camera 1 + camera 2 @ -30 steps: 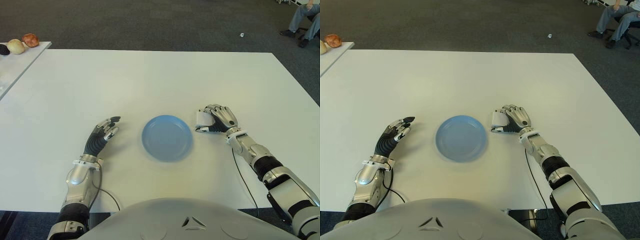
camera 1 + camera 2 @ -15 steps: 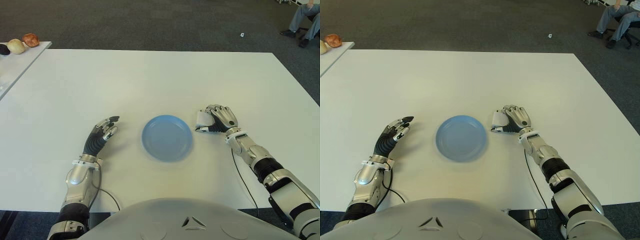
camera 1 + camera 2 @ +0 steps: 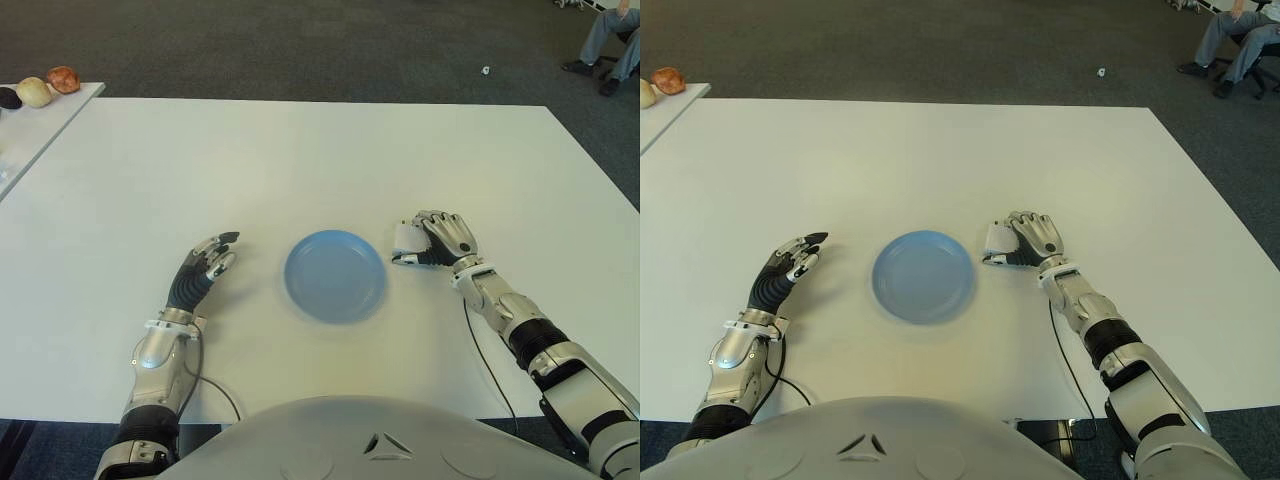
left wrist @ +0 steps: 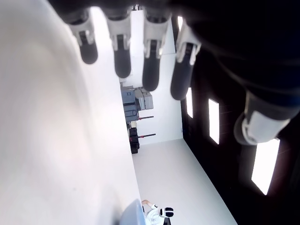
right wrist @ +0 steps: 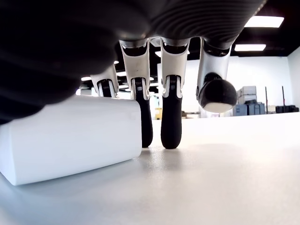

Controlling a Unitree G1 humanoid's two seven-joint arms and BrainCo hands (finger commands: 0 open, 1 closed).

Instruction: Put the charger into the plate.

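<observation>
White tabletop (image 3: 300, 150) carries the plate (image 3: 334, 275) near its front edge, with the charger (image 3: 407, 239) just beside the plate's right rim, standing on the tabletop. Our right hand (image 3: 443, 238) curls over it, fingers (image 5: 170, 123) down beside the block, not yet clamped or lifted. We should close firmly, lift clear of the rim, then carry left. Our left hand (image 3: 203, 270) shows left of the plate, fingers relaxed, holding nothing.

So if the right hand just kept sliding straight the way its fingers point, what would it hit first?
Probably the white charger, already at the right hand's fingertips on the table. Beyond it in that line sits the blue plate.
</observation>
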